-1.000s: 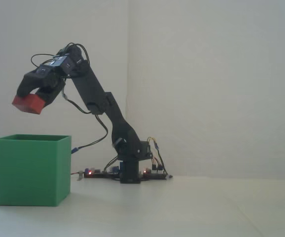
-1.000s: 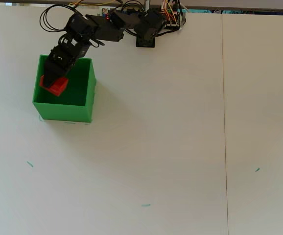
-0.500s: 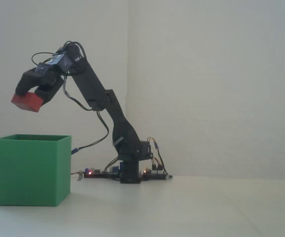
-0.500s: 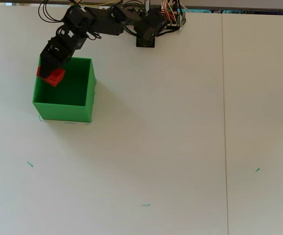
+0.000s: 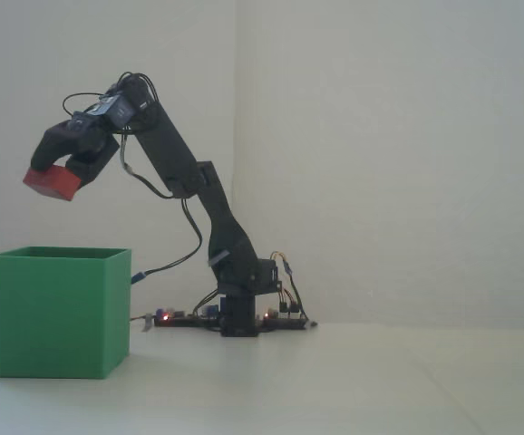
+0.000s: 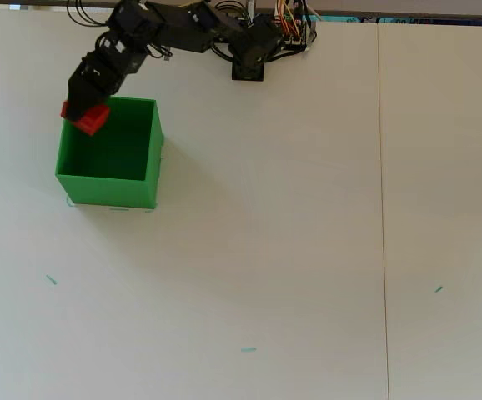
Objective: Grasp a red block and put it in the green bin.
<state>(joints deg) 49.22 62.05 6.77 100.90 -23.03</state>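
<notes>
one red block [image 5: 50, 182] sits clamped in the end effector [image 5: 63, 168] — high above the green bin [image 5: 56, 312], at its far-left corner.

A hobbyist's bench setup in a plain room, bare off-white walls [image 5: 380, 136] meeting in a corner, wide pale tabletop [image 6: 266, 250], small black arm [image 5: 189, 190] with exposed circuit boards [image 5: 185, 317], loose wires and lit LEDs at its base

White table [image 6: 308, 250] with small teal marks [image 6: 248, 349]
</notes>
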